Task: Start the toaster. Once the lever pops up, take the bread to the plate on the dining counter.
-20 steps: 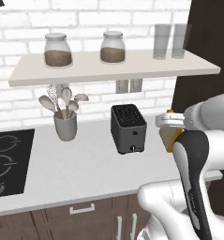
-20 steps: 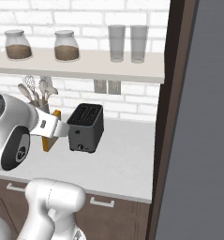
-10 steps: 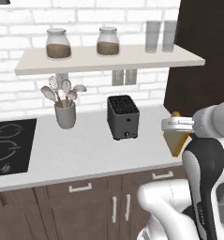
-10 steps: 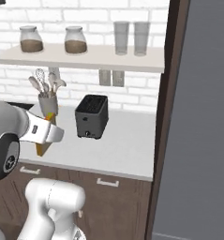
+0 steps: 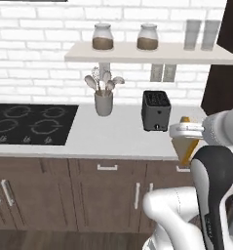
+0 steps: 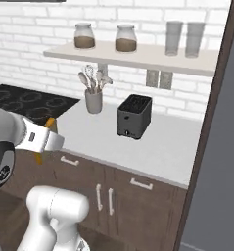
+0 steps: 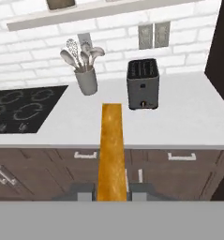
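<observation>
My gripper is shut on the bread, a golden-orange slice seen edge-on and pointing away from the hand. Seen from the base, the gripper hangs out in front of the worktop's edge, and the bread pokes out above and below the hand. The dark grey toaster stands on the white worktop, well beyond the gripper, both slots empty. Its small dark lever sits high on the narrow front face. The plate and the dining counter are out of view.
A grey utensil cup stands left of the toaster, a black cooktop further left. A wall shelf holds two jars and two glasses. Brown cabinets run below. A tall dark panel closes the right side.
The whole scene has shifted and shrunk: the base has backed away from the worktop, bringing the cooktop and cabinet fronts into view. The gripper stays shut on the bread.
</observation>
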Robot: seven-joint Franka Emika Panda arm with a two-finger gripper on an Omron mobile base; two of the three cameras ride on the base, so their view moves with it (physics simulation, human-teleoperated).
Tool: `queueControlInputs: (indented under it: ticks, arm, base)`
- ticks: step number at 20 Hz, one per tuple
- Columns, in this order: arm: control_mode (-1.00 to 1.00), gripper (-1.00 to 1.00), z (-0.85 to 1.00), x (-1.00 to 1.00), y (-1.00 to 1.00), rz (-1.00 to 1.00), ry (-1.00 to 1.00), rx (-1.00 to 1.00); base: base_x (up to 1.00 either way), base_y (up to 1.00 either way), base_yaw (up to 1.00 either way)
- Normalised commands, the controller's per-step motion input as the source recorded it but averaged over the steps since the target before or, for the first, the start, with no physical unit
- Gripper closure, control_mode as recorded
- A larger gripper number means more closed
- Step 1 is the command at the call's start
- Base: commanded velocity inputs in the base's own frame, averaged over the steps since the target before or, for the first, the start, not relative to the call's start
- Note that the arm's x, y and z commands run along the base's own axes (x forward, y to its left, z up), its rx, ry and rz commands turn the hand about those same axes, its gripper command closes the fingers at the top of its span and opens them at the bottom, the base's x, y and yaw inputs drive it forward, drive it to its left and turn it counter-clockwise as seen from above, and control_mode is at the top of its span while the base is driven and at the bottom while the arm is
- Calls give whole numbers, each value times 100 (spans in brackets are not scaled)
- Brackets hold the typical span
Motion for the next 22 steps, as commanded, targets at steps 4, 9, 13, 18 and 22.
queueControlInputs:
  ticks: [4, 9, 13, 18, 22]
  arm:
    - [100, 100, 0, 0, 0, 0, 0, 0]
    - [100, 100, 0, 0, 0, 0, 0, 0]
    - [100, 100, 0, 0, 0, 0, 0, 0]
    - [100, 100, 0, 0, 0, 0, 0, 0]
    - [100, 100, 0, 0, 0, 0, 0, 0]
  base:
    - [-18, 4, 98]
    - [-22, 0, 100]
    - [-25, 0, 100]
    - [-23, 0, 100]
    - [-20, 0, 100]
